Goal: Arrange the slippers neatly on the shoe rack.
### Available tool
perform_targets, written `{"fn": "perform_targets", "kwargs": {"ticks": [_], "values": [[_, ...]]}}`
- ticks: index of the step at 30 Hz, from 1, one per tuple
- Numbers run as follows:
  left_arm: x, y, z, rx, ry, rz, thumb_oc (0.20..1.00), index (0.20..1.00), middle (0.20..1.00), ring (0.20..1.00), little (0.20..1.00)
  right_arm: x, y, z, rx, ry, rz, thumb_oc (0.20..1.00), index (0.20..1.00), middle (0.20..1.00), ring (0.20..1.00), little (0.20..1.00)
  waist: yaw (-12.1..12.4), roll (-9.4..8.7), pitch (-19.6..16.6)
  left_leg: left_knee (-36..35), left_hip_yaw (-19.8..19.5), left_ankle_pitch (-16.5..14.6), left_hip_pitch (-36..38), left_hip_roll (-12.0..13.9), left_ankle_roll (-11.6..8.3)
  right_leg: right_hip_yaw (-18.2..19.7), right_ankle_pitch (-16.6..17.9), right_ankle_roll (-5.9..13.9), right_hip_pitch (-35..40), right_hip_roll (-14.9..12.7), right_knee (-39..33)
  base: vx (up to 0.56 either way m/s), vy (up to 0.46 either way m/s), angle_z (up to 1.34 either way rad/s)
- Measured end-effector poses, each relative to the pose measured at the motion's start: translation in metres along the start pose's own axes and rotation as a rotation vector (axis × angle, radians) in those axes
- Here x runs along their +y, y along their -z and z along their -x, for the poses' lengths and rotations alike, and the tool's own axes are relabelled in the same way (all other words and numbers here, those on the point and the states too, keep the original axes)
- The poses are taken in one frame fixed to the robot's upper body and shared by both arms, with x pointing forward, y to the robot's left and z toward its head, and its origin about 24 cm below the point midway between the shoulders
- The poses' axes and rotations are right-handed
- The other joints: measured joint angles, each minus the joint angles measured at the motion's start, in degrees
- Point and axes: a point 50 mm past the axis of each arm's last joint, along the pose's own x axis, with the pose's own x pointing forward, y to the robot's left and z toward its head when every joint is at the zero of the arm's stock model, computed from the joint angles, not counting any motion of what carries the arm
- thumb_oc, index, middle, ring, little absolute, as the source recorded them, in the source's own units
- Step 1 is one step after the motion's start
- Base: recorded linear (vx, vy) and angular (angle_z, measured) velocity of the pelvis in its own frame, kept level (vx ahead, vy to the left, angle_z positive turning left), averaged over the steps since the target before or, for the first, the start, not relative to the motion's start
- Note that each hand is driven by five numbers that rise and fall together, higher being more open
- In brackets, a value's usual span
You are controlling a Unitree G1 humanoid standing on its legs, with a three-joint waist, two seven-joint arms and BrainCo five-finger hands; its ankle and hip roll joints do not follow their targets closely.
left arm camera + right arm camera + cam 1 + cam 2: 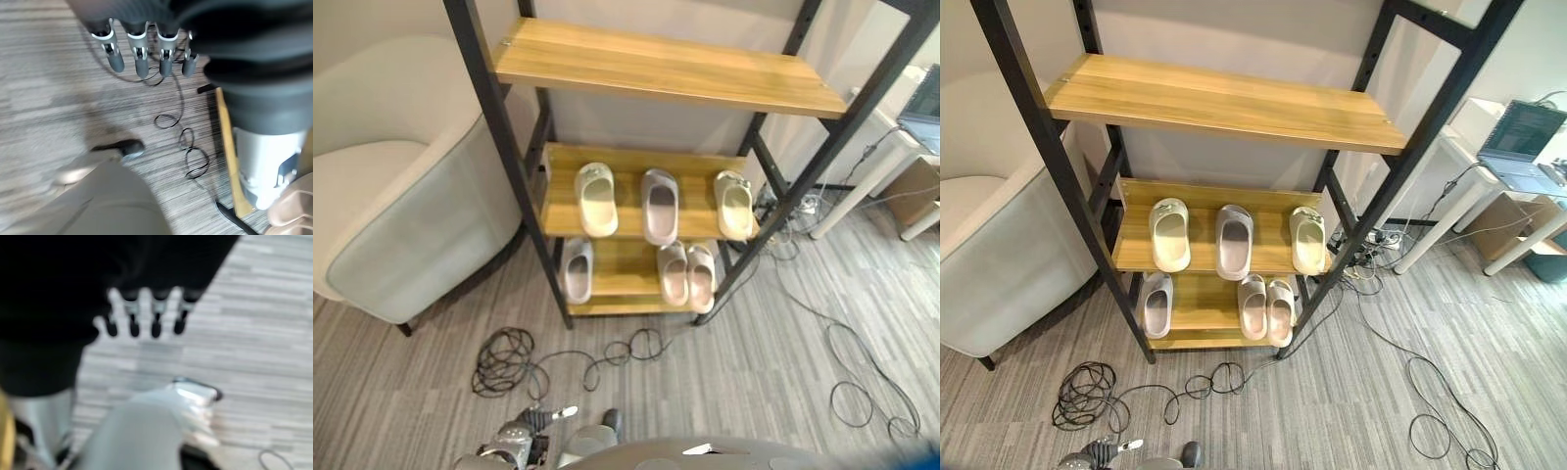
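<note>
A black-framed shoe rack (496, 108) with wooden shelves stands ahead. Its top shelf (666, 67) is bare. The middle shelf carries a cream slipper (597, 199), a grey slipper (659, 205) and another cream slipper (735, 204), spaced apart. On the bottom shelf lie a single grey slipper (578, 269) at the left and a pink pair (686, 274) side by side at the right. My left hand (142, 63) hangs over the floor with relaxed fingers, holding nothing. My right hand (133, 324) also hangs open above the floor.
A white armchair (391, 196) stands close to the rack's left side. White table legs (862, 176), a laptop (1526, 132) and a cardboard box (915, 191) are at the right. Thin cables (862, 392) trail over the grey floor to the right of the rack.
</note>
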Motion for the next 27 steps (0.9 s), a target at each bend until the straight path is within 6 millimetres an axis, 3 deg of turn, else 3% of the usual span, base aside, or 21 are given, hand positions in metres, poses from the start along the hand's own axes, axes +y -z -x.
{"fn": "perform_targets", "kwargs": {"ticks": [1,2,3,4,5,7,9,11,12,15,16,17,18,20,23,27], "values": [[0.000,-0.002,0.000,-0.007,0.001,-0.012,1.000,1.000,1.000,1.000,1.000,0.000,0.000,0.000,-0.001,0.000,0.000,1.000,1.000,1.000,1.000,1.000,-0.05,0.18,0.07,0.03,0.02,0.11,0.33,0.01,-0.17,0.01,-0.20,-0.16,-0.27,-0.09,2.02,0.27,0.140,0.31],[-0.001,-0.009,-0.001,-0.035,0.003,-0.053,1.000,1.000,1.000,1.000,1.000,0.001,-0.003,0.000,-0.016,-0.003,0.005,1.000,1.000,1.000,1.000,1.000,-0.38,0.61,0.28,-0.06,-1.52,-0.70,1.43,-0.23,1.10,0.16,-0.70,-0.68,-1.58,0.53,4.86,0.19,0.090,0.28],[-0.003,-0.011,-0.001,-0.046,0.008,-0.104,1.000,1.000,1.000,1.000,1.000,0.000,-0.008,0.000,-0.040,0.000,0.010,1.000,1.000,1.000,1.000,1.000,-1.25,1.56,0.82,-0.23,-2.93,-1.13,2.13,-0.02,1.65,0.19,-2.25,-2.34,-3.07,2.00,5.90,0.37,0.140,0.43],[-0.003,-0.010,-0.001,-0.044,0.005,-0.119,1.000,1.000,1.000,1.000,1.000,0.000,-0.014,0.000,-0.064,0.002,0.020,1.000,1.000,1.000,1.000,1.000,-2.35,2.21,1.26,-0.64,-3.92,-0.58,3.06,0.59,1.32,0.26,-3.88,-4.98,-3.63,3.56,5.29,0.27,0.058,0.42],[-0.006,-0.010,-0.001,-0.048,0.010,-0.122,1.000,1.000,1.000,1.000,1.000,0.000,-0.014,0.000,-0.064,0.002,0.027,1.000,1.000,1.000,1.000,1.000,-3.07,2.65,1.59,-0.51,-4.91,-1.34,3.69,0.54,2.18,0.05,-3.84,-5.33,-6.46,4.97,4.38,0.36,0.052,0.47],[-0.008,-0.008,-0.001,-0.040,0.009,-0.131,1.000,1.000,1.000,1.000,1.000,0.000,-0.023,0.000,-0.094,0.004,0.040,1.000,1.000,1.000,1.000,1.000,-5.62,3.05,2.65,-0.89,-7.17,-1.19,4.93,0.74,1.75,0.28,-4.57,-6.07,-9.71,6.83,-4.06,0.26,-0.024,0.69],[-0.009,-0.010,-0.001,-0.049,0.013,-0.139,1.000,1.000,1.000,1.000,1.000,0.000,-0.023,0.000,-0.095,0.004,0.043,1.000,1.000,1.000,1.000,1.000,-6.24,2.33,3.32,-1.35,-9.07,-1.43,6.25,-0.14,1.53,0.31,-2.26,-6.40,-12.93,6.70,-9.39,0.23,-0.044,0.75],[-0.014,-0.006,0.000,-0.044,0.023,-0.137,1.000,1.000,1.000,1.000,1.000,0.000,-0.022,0.000,-0.093,0.005,0.039,1.000,1.000,1.000,1.000,1.000,-6.30,1.05,3.68,-1.47,-11.51,-2.61,7.80,-1.03,1.46,0.13,2.53,-5.90,-14.94,5.92,-14.81,0.31,-0.073,0.62],[-0.013,-0.003,0.000,-0.032,0.018,-0.131,1.000,1.000,1.000,1.000,1.000,-0.002,-0.022,0.000,-0.088,0.009,0.042,1.000,1.000,1.000,1.000,1.000,-6.29,0.89,4.02,-0.49,-12.78,-3.54,7.25,-0.92,0.91,-0.21,4.53,-5.94,-14.72,5.73,-20.05,0.22,-0.061,0.53],[-0.012,0.003,0.001,-0.013,0.016,-0.132,1.000,1.000,1.000,1.000,1.000,-0.002,-0.022,0.000,-0.085,0.008,0.036,1.000,1.000,1.000,1.000,1.000,-6.26,-0.13,5.12,0.68,-15.89,-5.42,8.75,-1.09,-1.69,-0.20,7.00,-6.23,-13.08,5.25,-25.39,0.15,-0.064,0.64],[-0.008,0.007,0.001,-0.002,0.009,-0.138,1.000,1.000,1.000,1.000,1.000,0.001,-0.014,0.000,-0.066,0.003,0.030,1.000,1.000,1.000,1.000,1.000,-6.54,-2.22,5.18,2.78,-17.21,-7.26,9.43,-2.24,-3.32,0.09,8.37,-6.40,-10.98,3.90,-26.91,0.11,-0.081,0.54],[-0.010,0.010,0.002,0.002,0.012,-0.137,1.000,1.000,1.000,1.000,1.000,-0.001,-0.015,0.000,-0.066,0.007,0.026,1.000,1.000,1.000,1.000,1.000,-6.27,-1.83,5.50,3.25,-18.01,-8.67,10.05,-1.69,-3.44,-0.37,9.82,-6.85,-10.27,4.36,-26.14,0.22,-0.179,0.59],[-0.015,0.015,0.002,0.012,0.029,-0.135,1.000,1.000,1.000,1.000,1.000,-0.003,-0.006,0.001,-0.047,0.013,0.026,1.000,1.000,1.000,1.000,1.000,-6.25,-0.49,4.66,4.96,-18.72,-10.09,10.26,-0.65,-5.34,-1.55,9.87,-7.44,-9.13,5.63,-26.42,0.15,-0.142,0.26],[-0.019,0.019,0.003,0.022,0.042,-0.129,1.000,1.000,1.000,1.000,1.000,-0.010,-0.008,0.001,-0.048,0.028,0.042,1.000,1.000,1.000,1.000,1.000,-6.08,1.62,3.68,5.45,-18.97,-11.99,10.88,2.36,-7.15,-2.69,10.55,-9.07,-6.68,8.32,-29.04,0.15,-0.173,0.12],[-0.019,0.013,0.002,0.003,0.039,-0.120,1.000,1.000,1.000,1.000,1.000,-0.015,-0.018,0.002,-0.081,0.038,0.069,1.000,1.000,1.000,1.000,1.000,-6.29,2.03,3.09,6.06,-19.35,-12.41,11.14,4.24,-8.32,-4.50,11.57,-10.50,-4.76,9.56,-31.31,0.07,-0.133,0.14],[-0.016,-0.002,0.000,-0.033,0.028,-0.094,1.000,1.000,1.000,1.000,1.000,-0.020,-0.044,0.003,-0.140,0.055,0.167,1.000,1.000,1.000,1.000,1.000,-6.14,2.47,2.36,6.06,-20.81,-12.68,11.40,5.37,-9.41,-4.86,11.19,-10.98,-3.75,10.60,-31.91,0.06,-0.161,0.10]]}}
